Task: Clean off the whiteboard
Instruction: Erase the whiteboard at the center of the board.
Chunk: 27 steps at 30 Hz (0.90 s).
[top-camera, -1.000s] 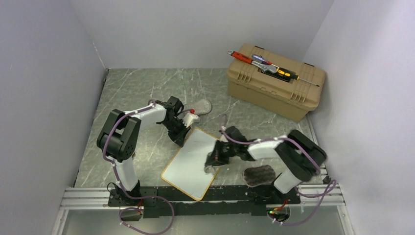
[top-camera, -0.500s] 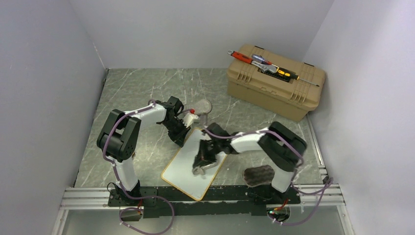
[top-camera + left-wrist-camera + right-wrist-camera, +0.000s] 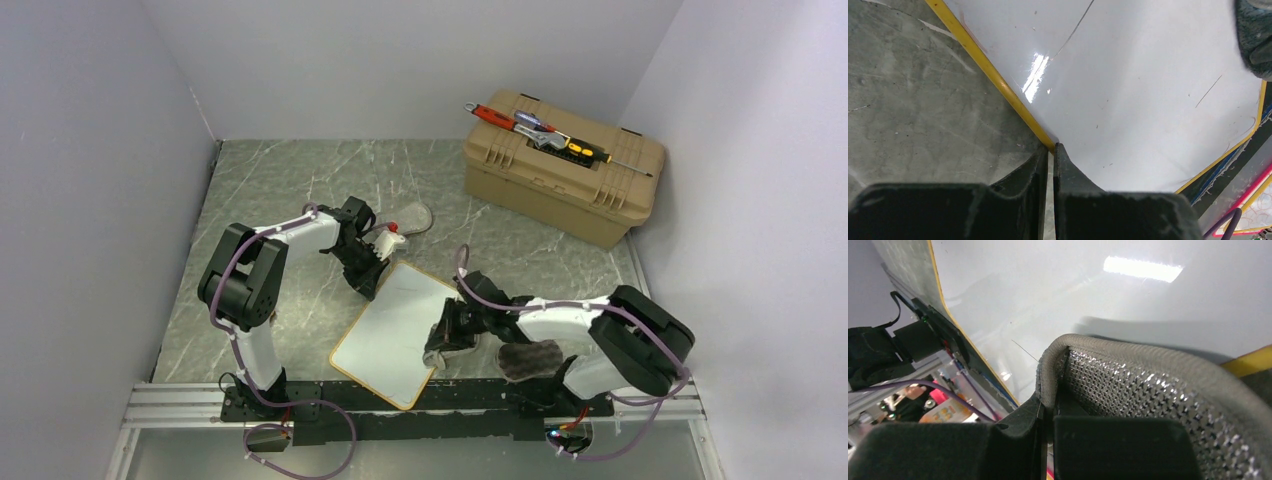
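Right fingers (image 3: 1020, 422), clamped on grey pad (image 3: 1148, 385), back from mid-board to right edge of whiteboard (image 3: 385, 330) on counter (image 3: 290, 190); left fingers (image 3: 1075, 182), together, pin its frame; flat overlapping strokes advised.

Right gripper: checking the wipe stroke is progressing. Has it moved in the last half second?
Yes. The right gripper, shut on a grey cloth, slid from the middle of the whiteboard back to its right edge.

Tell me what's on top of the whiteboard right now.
A gray mesh pad, clamped in the right tool, lies on the whiteboard near its right edge. The left tool pinches its yellow frame. Whatever is under the pad is covered.
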Tool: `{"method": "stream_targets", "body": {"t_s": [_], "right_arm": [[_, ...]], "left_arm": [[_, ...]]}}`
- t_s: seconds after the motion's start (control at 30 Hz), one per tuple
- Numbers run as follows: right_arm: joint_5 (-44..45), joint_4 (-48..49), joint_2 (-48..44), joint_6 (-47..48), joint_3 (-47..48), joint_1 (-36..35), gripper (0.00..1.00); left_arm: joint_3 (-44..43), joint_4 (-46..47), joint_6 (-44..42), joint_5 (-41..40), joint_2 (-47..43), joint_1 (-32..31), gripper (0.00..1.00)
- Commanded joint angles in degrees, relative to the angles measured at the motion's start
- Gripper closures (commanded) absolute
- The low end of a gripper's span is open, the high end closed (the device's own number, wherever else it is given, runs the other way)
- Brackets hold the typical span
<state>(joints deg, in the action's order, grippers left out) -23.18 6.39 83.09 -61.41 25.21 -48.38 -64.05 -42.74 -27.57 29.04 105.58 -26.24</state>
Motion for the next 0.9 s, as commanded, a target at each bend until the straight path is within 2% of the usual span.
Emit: {"method": "stream_targets", "body": {"t_s": [0.0, 0.17, 0.23, 0.33, 0.43, 0.5, 0.67, 0.73, 0.87], "right_arm": [[11.0, -16.6, 2.5, -0.2, -2.2, -5.6, 1.0], [8.5, -13.5, 17.0, 1.8, 8.2, -9.2, 1.0], [8.6, -15.0, 22.2, 5.2, 14.7, -9.5, 1.0], [8.9, -16.0, 26.0, 7.4, 20.8, -7.9, 1.0], [4.8, -8.9, 23.0, 5.6, 14.9, 1.1, 1.0], [4.9, -7.4, 18.3, 5.5, 9.1, 6.5, 1.0], [11.0, -16.7, 7.5, 7.7, 1.1, 14.6, 1.0], [11.7, -17.1, 4.3, 8.0, -1.1, 18.4, 1.0], [13.4, -18.8, 3.7, 10.1, 0.0, 23.5, 1.0]], "left_arm": [[4.4, -0.1, -4.0, -7.0, 5.2, -1.4, 0.96], [3.9, -0.5, -3.8, -6.7, 5.6, -1.4, 0.97], [3.9, -0.6, -3.8, -6.7, 5.5, -1.4, 0.96], [3.7, -1.1, -3.8, -6.8, 5.4, -1.4, 0.96], [3.9, -1.0, -4.0, -7.0, 5.3, -1.4, 0.96], [3.9, -1.1, -3.9, -6.8, 5.4, -1.4, 0.96], [4.3, -0.4, -3.8, -6.5, 5.7, -1.3, 0.96], [4.2, -0.3, -3.9, -6.4, 6.0, -1.4, 0.96], [4.4, -0.3, -4.1, -6.5, 6.0, -1.4, 0.96]]}}
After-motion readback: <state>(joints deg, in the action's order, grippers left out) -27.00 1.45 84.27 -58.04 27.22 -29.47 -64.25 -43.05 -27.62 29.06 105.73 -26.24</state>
